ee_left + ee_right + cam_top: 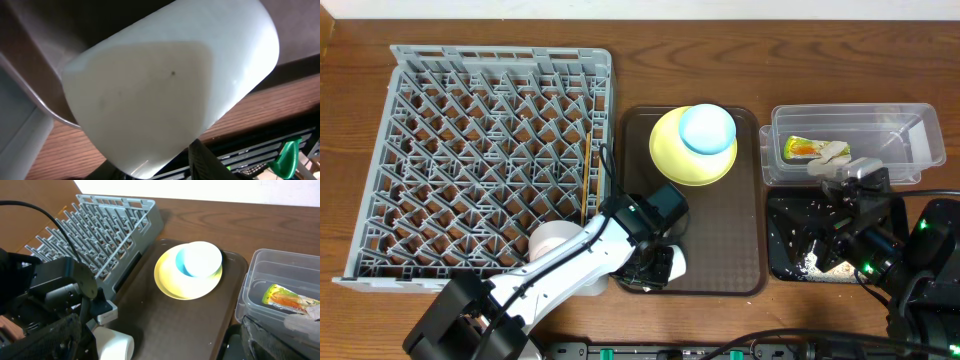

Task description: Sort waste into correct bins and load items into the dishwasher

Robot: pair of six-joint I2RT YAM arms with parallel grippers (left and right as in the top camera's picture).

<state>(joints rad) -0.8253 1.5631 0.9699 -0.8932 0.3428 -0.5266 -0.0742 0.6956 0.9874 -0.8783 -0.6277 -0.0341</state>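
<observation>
Small white cup (170,85), lying on its side at the near edge of the brown tray (720,230), under the left gripper (655,268). Whether that gripper is closed on it cannot be told; the right gripper (842,245), over the black tray (785,262), is open. The cup is plain, smooth and cylindrical, with a dark speck on its outer wall. Judged light, rigid, slippery, breakable and prone to roll; best pinched across the wall near the rim.

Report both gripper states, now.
Left gripper: over the small white cup; whether it is closed on it cannot be told.
Right gripper: open; it hangs over the black tray.
</observation>
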